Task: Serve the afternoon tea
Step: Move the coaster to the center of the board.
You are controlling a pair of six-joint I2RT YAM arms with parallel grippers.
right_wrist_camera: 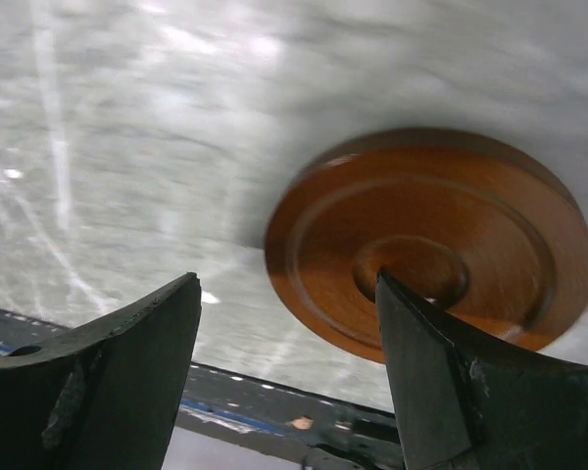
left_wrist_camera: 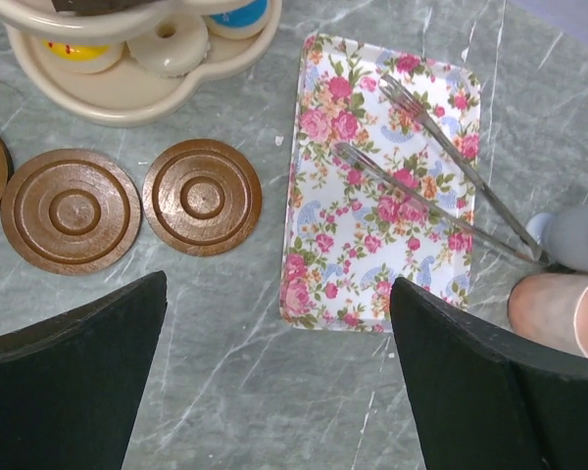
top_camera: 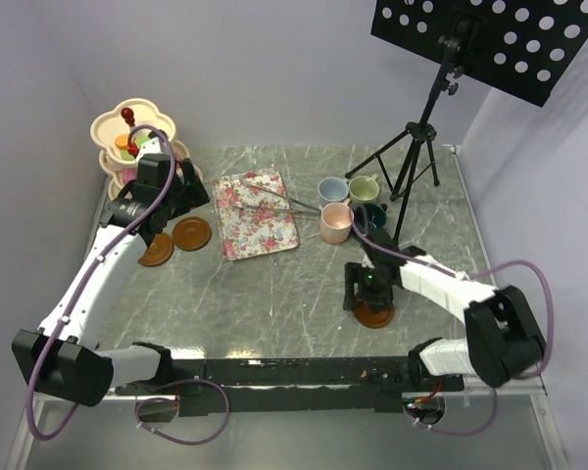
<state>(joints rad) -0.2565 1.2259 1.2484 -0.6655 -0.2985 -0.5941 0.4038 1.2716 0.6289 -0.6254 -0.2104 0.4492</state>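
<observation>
Grey marble-look tabletop point(top_camera: 274, 294), glossy with white veins, pale walls all round. Black perforated panel on a tripod point(top_camera: 412, 147) stands behind and right of the tray.

Tray point(left_wrist_camera: 382, 196): flat rectangle, rounded corners, pink rose print. Metal tongs point(left_wrist_camera: 441, 186) lie diagonally across it, handle end reaching past its right edge.

Stand point(top_camera: 127, 137): cream, scalloped tiers, red ball on top, behind and left of the tray. Bottom tier holds a yellow cake point(left_wrist_camera: 78, 54), a cream doughnut point(left_wrist_camera: 167, 44) and a blue piece point(left_wrist_camera: 240, 15).

Three saucers point(left_wrist_camera: 202, 196): round, dark wood, turned concentric rings, flat in a row just left of the tray. One is cut off by the frame edge.

Mugs clustered right of the tray: light blue point(top_camera: 331, 189), light green point(top_camera: 363, 186), pink point(top_camera: 336, 223), dark green point(top_camera: 372, 215). All smooth and upright.

Lone saucer point(right_wrist_camera: 431, 255): same wood, flat on the table, well apart on the tray's near-right side.

Left arm is stretched forward, wrist tipped down. Left gripper point(left_wrist_camera: 274, 313) hangs high by the tray's left side, jaws spread wide, nothing in them.

Right arm is folded, elbow out right, forearm reaching back left. Right gripper point(right_wrist_camera: 289, 304) is low over the lone saucer, jaws apart. One finger point(right_wrist_camera: 451, 392) overlaps the saucer's rim; can't tell if it touches. Nothing is gripped.
</observation>
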